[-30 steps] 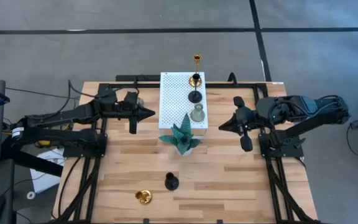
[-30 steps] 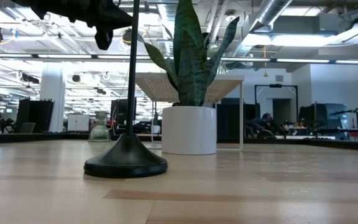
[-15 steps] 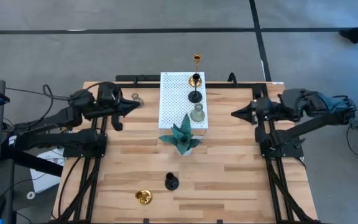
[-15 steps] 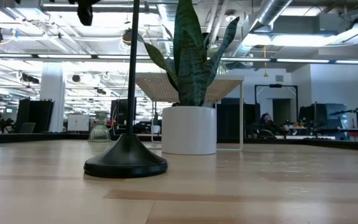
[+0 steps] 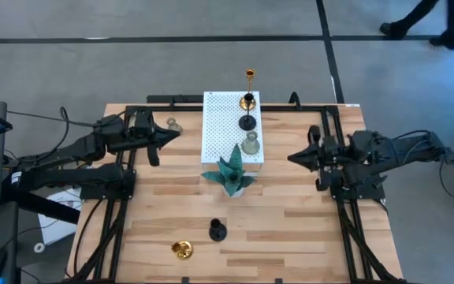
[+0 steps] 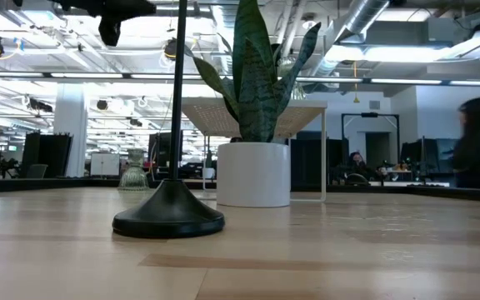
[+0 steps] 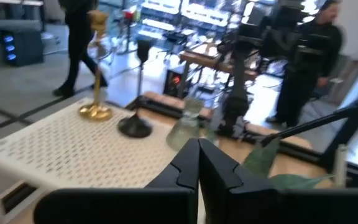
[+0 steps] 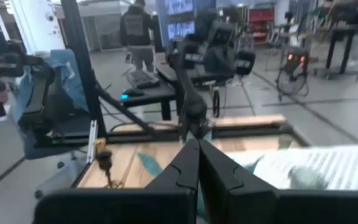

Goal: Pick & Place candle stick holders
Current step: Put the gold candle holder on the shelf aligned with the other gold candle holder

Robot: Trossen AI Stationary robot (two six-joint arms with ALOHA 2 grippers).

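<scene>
On the white perforated board [image 5: 219, 130] stand a gold stemmed holder [image 5: 249, 101], a black holder [image 5: 247, 121] and a grey-green holder [image 5: 250, 144]; all three also show in the left wrist view [image 7: 95, 111]. A second grey-green holder [image 5: 173, 125] stands on the table left of the board. A second black holder [image 5: 217, 230] stands near the front edge, large in the low view [image 6: 167, 218]. A second gold holder [image 5: 182, 250] stands upright beside it. My left gripper [image 5: 173, 134] is shut, raised, just by the left grey-green holder. My right gripper [image 5: 292, 158] is shut, right of the board.
A teal spiky plant in a white pot [image 5: 231, 175] stands at the board's near edge, between the board and the front holders. Black frame rails [image 5: 124, 197] run along both sides of the table. People move in the room beyond the table [image 6: 477, 142].
My left gripper has drawn back from the board toward the table's left edge, and has stayed shut. My right arm has pulled back slightly toward the table's right edge, and its gripper has turned to point left. The holders have not moved.
</scene>
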